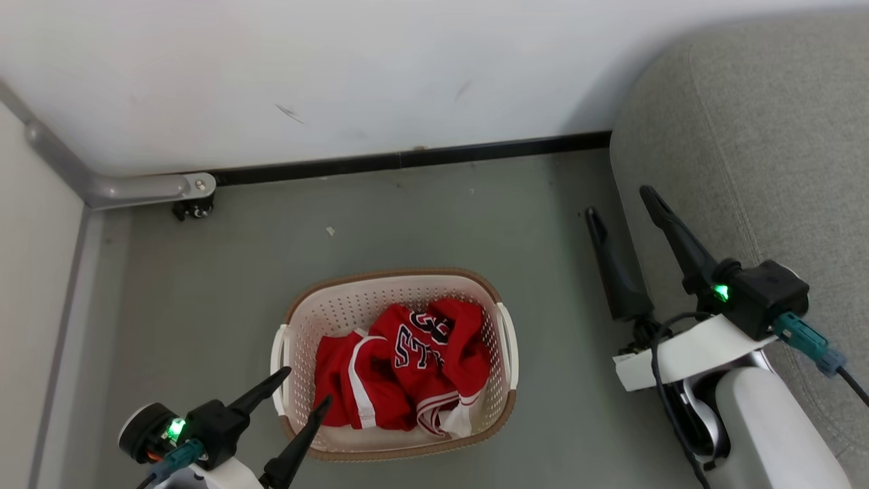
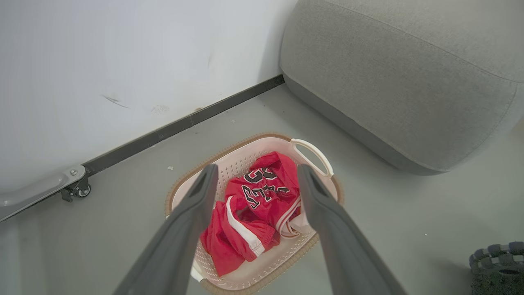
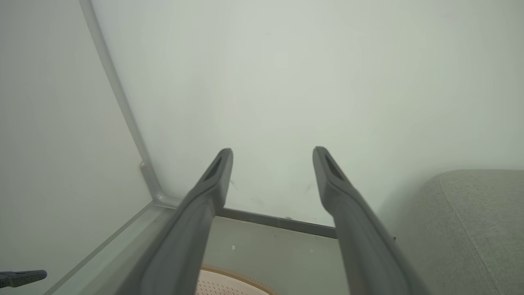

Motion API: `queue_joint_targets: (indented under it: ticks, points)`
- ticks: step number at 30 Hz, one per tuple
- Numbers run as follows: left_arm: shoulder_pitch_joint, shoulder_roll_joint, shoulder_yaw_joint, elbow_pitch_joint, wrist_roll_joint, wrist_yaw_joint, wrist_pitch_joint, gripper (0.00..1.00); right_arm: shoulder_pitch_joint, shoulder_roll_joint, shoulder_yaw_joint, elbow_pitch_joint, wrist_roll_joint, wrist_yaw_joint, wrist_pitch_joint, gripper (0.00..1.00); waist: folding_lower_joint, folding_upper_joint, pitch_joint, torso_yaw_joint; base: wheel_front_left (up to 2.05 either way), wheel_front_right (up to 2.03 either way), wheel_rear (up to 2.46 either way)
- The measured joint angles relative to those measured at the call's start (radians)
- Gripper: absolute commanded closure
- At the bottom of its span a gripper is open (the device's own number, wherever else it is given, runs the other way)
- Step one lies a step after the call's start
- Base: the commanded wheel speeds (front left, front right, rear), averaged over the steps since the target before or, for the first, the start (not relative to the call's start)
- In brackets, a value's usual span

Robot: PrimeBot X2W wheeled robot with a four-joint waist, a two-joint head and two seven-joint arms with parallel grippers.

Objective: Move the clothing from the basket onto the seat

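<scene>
Both fingers of the left gripper (image 1: 307, 385) stand spread apart with nothing between them, hovering at the 8 o'clock side of the basket (image 1: 390, 274) and pointing toward 2 o'clock in the head view; whether a tip touches the rim cannot be told. The right gripper (image 1: 619, 201) is likewise splayed and empty, held at 3 o'clock from the basket, its tips aimed near 11 o'clock and lying along the near edge of the seat (image 1: 767, 149). The clothing (image 1: 400, 370) lies crumpled inside the basket: the jersey (image 1: 421, 339) with its outlined numerals toward 1 o'clock, the plain garment (image 1: 346, 387) with white trim toward 8 o'clock. The basket sits on the grey floor (image 1: 421, 217), apart from the seat, which fills the 2 o'clock corner. A black skirting (image 1: 407, 160) runs along the white wall (image 1: 380, 68) at 12 o'clock, and a metal bracket (image 1: 153, 189) with a small caster sits at 10 o'clock
</scene>
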Motion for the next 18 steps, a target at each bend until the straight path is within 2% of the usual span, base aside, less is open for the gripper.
queue_joint_targets:
  ticks: [18]
  points:
    - [-0.152, 0.06, -0.088, 0.075, -0.012, 0.0, 0.0, 0.0, -0.132, -0.009, 0.086, -0.058, -0.011, 0.0, -0.002, 0.0, -0.0001, 0.0, 0.163, -0.045, 0.0, 0.0, 0.0]
